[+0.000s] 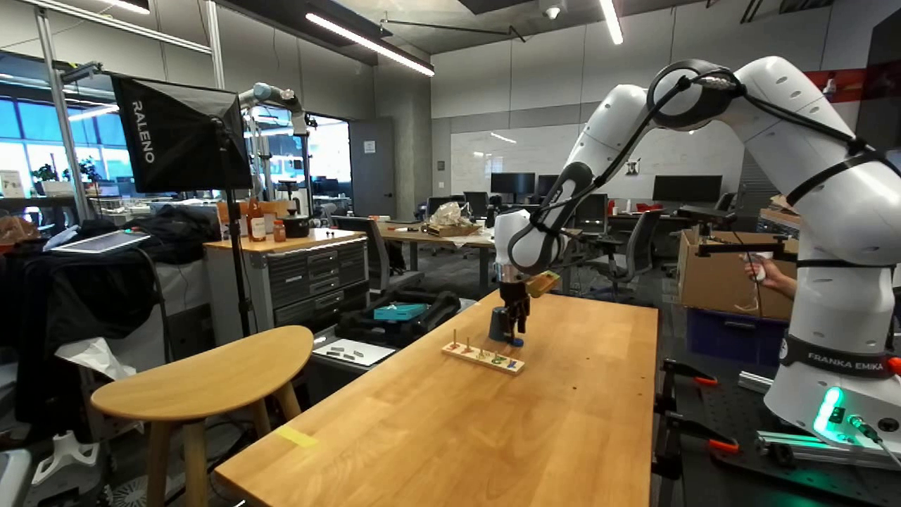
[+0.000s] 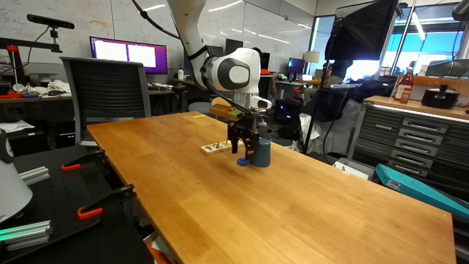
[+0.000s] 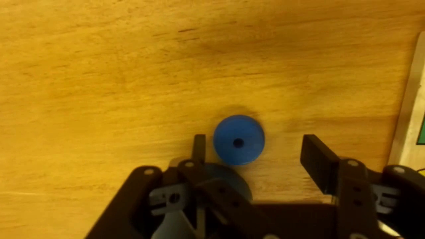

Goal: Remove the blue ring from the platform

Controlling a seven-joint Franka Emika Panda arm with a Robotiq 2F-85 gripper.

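Reads RALENO [image 1: 143,132] in white capitals down side of black lamp [image 1: 190,141]. Reads FRANKA EMIKA [image 1: 846,362] in pale capitals on dark band [image 1: 823,370] low on robot arm [image 1: 788,120]. Cannot make out handwriting [image 2: 22,27] on whiteboard [image 2: 227,29].

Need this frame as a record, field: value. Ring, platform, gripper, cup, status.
blue ring: lying flat on the tabletop, hole facing up
platform: on the tabletop, upright pegs along it
gripper: open; blue ring between its fingers in the wrist view, not held
blue-grey cup: appears upside down, close beside the blue ring; contact unclear
task status: blue ring is off the platform
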